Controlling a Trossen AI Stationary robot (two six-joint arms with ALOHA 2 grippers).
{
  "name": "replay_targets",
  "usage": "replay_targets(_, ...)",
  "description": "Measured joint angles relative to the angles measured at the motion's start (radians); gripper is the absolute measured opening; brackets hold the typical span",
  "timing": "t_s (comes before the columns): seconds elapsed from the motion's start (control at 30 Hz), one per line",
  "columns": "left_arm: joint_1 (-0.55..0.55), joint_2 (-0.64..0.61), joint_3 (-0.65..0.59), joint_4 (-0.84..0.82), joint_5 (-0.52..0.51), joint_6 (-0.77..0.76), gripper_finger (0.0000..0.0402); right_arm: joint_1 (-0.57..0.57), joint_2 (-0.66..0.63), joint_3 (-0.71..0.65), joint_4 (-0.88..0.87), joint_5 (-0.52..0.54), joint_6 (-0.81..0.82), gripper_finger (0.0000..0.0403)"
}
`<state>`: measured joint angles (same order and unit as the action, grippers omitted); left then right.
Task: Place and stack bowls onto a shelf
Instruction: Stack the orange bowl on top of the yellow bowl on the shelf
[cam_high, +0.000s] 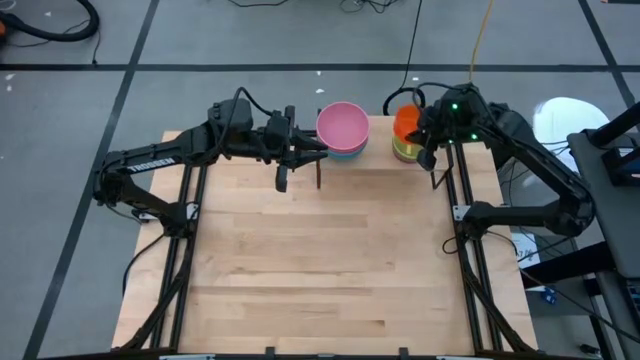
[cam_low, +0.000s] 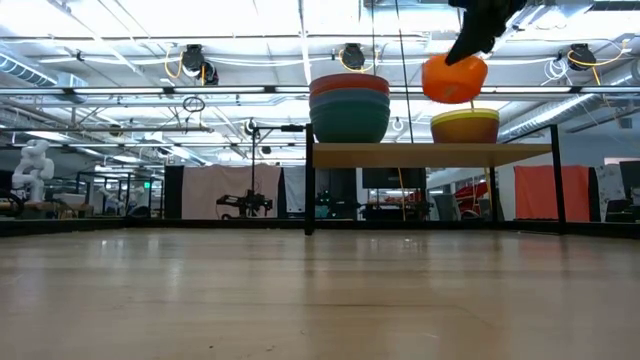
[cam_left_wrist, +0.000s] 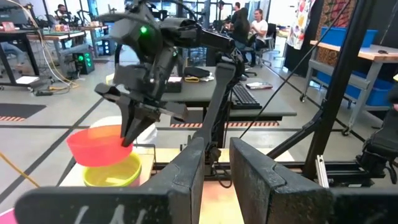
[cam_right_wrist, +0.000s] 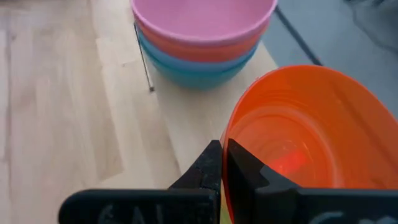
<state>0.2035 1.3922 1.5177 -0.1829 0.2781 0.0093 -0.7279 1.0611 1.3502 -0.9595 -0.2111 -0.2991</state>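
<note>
1. Shelf (cam_low: 430, 154) carries two stacks: pink bowl (cam_high: 342, 124) on top of a red and teal or blue pile at one end, yellow bowl (cam_low: 465, 125) topping a smaller pile at the other.
2. My right hand (cam_right_wrist: 222, 155) pinches the orange bowl (cam_right_wrist: 311, 137) by its rim, tilted, just above the yellow bowl, not yet seated.
3. My left hand (cam_high: 300, 172) hangs empty beside the pink stack, fingers partly spread.
4. I judge the task well along; I see no loose bowls on the bench (cam_high: 320, 270).
</note>
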Motion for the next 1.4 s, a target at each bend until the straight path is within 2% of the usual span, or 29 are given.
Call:
replay_targets(0.37, 0.0, 0.0, 0.0, -0.001, 0.0, -0.005, 0.0081, -0.05, 0.075, 0.0, -0.029, -0.004, -0.03, 0.0)
replay_targets(0.87, 0.0, 0.0, 0.0, -0.007, 0.0, -0.015, 0.0081, -0.059, 0.143, -0.001, -0.076, -0.003, -0.064, 0.0)
replay_targets(1.13, -0.003, 0.0, 0.0, -0.008, -0.001, -0.021, 0.0081, -0.059, 0.142, -0.09, -0.056, -0.004, -0.055, 0.0)
replay_targets(1.4, -0.002, 0.0, 0.0, -0.008, -0.001, -0.039, 0.0081, -0.058, 0.123, -0.154, 0.047, -0.008, -0.08, 0.0)
